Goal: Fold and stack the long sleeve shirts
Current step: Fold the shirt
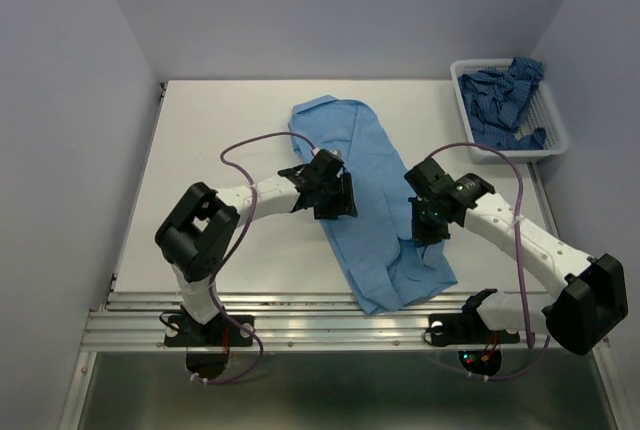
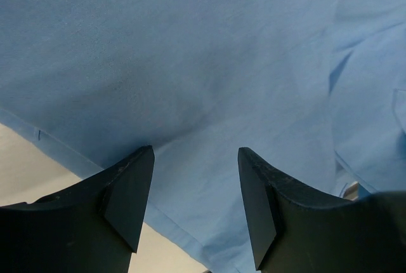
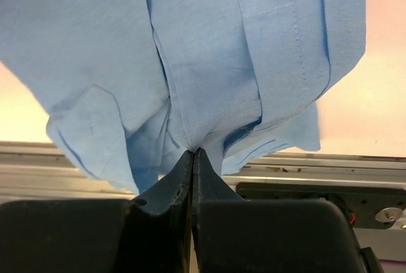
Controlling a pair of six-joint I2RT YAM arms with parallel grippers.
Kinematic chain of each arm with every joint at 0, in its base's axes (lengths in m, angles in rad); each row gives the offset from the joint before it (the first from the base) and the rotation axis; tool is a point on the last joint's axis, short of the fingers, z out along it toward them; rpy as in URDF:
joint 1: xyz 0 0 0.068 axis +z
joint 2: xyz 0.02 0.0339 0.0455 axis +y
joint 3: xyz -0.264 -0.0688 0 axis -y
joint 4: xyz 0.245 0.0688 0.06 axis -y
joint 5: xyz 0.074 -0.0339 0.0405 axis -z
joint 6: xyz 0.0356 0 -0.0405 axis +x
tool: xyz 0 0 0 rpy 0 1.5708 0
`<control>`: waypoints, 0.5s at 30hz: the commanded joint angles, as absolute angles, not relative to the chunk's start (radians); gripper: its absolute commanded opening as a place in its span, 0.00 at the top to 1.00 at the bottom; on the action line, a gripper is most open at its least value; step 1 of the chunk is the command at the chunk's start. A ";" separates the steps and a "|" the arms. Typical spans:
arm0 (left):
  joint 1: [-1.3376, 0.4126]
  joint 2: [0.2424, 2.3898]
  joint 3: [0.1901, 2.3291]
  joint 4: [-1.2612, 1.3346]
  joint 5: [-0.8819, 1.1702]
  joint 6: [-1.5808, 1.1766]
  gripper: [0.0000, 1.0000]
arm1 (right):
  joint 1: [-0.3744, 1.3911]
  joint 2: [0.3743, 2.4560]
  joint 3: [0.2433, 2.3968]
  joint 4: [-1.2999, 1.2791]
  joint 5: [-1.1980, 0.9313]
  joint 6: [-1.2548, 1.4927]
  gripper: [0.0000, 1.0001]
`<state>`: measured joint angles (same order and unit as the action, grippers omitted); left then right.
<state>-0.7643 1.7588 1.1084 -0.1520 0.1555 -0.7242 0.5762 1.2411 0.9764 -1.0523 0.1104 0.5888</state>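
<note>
A plain light sky-blue long sleeve shirt (image 1: 372, 175) lies stretched diagonally across the table, from the far middle to the near edge. My left gripper (image 1: 338, 200) hovers over its left edge with jaws open; in the left wrist view the gripper (image 2: 195, 159) has only flat cloth (image 2: 203, 63) between its fingers. My right gripper (image 1: 430, 228) is at the shirt's right side. In the right wrist view this gripper (image 3: 193, 151) is shut on a pinched fold of the light blue cloth (image 3: 209, 63). A darker patterned blue shirt (image 1: 503, 98) lies bunched in the basket.
The white mesh basket (image 1: 556, 136) stands at the far right corner of the table. Bare white tabletop (image 1: 220, 120) shows left of the shirt. The metal rail (image 1: 300, 320) runs along the near edge, partly under the shirt's lower end.
</note>
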 commanded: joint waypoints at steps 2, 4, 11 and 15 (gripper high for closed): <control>-0.769 1.796 1.147 -0.112 0.187 -0.699 0.33 | 0.572 1.201 1.009 -1.062 -0.042 0.555 0.99; -0.769 1.808 1.143 -0.109 0.186 -0.704 0.34 | 0.572 1.216 0.979 -0.999 -0.136 0.532 0.99; -0.769 1.805 1.134 -0.112 0.172 -0.715 0.33 | 0.572 1.356 0.910 -0.948 -0.190 0.456 0.91; -0.769 1.813 1.141 -0.118 0.166 -0.718 0.33 | 0.572 1.381 0.908 -0.968 -0.175 0.430 0.91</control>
